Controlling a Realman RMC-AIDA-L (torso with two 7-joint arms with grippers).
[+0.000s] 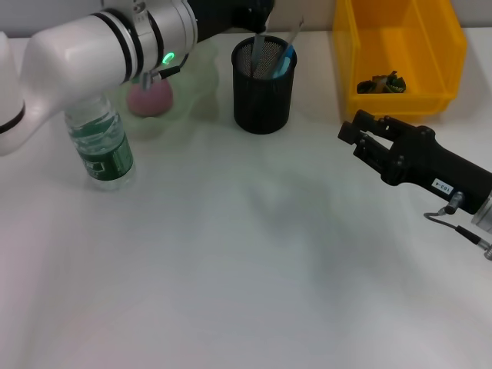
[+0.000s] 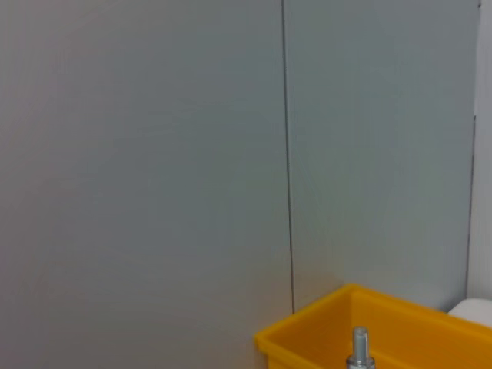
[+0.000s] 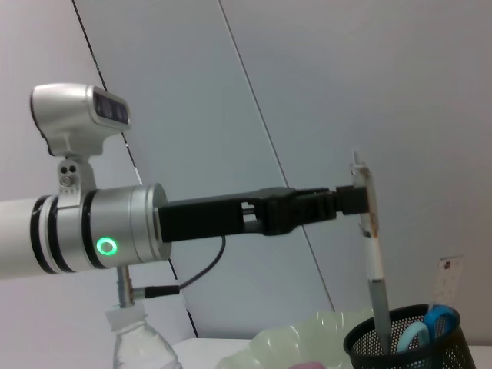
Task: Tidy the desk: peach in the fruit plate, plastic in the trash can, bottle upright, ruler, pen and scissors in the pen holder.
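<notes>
— Where do we have the left gripper (image 3: pixel 355 201)?

— At twelve o'clock on the desk (image 1: pixel 231 261), above the black mesh pen holder (image 1: pixel 263 86). Its fingers are clamped on a pen (image 3: pixel 373 265) that hangs upright, tip just inside the holder's rim.

— What else sits in the holder?

— We see blue-handled scissors (image 3: pixel 427 327) and a ruler (image 1: pixel 296 32) leaning out.

— And the other things?

— At ten o'clock the peach (image 1: pixel 149 98) lies in the pale green fruit plate (image 1: pixel 201 81), and the bottle (image 1: pixel 100 146) stands upright beside it. At one o'clock the yellow bin (image 1: pixel 400 54) holds a crumpled scrap (image 1: pixel 382 83).

— The right gripper (image 1: pixel 350 132)?

— It hovers at three o'clock, holding nothing; we cannot tell how its fingers stand.
</notes>
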